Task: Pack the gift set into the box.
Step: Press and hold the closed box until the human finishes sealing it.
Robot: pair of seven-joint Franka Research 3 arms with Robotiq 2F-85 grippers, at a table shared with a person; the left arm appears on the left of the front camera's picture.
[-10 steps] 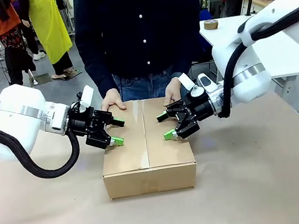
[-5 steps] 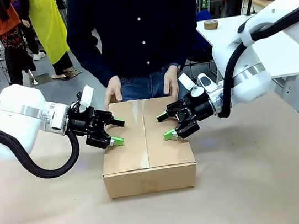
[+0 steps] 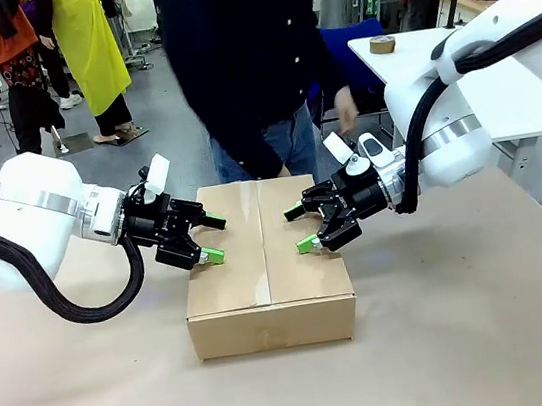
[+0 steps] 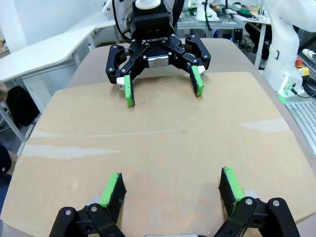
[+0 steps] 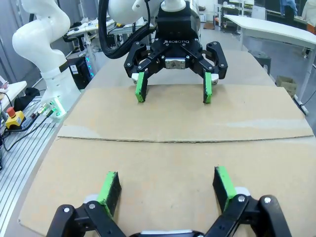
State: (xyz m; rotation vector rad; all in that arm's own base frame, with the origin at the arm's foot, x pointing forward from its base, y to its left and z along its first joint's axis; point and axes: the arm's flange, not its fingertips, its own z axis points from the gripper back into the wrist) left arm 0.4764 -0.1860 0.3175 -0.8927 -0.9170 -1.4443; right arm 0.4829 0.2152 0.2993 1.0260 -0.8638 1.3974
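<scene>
Front view: large brown corrugated cardboard box sits mid-table, top flaps folded down flat, centre seam running front to back. Gift set presumably inside; nothing of it visible with the flaps down.

Left gripper hovers at the box's left top edge, fingers spread wide, nothing between the green pads. Right gripper mirrors it at the right top edge, equally wide apart and empty. Both point inward across the lid, facing each other.

Left wrist view: own gripper low over the flap surface, right gripper opposite across the seam. Cannot tell whether the pads touch the cardboard or sit just above it.

Person stands at the far side, motion-blurred, one hand raised clear of the box.

Risks, as judged:
- Flaps look unsecured at the seam; they may spring up with nothing pressing them.
- Uneven downward push from one gripper could tip or slide the box, since only the table supports it.
- Pressing near the seam could buckle a flap inward onto the contents.
</scene>
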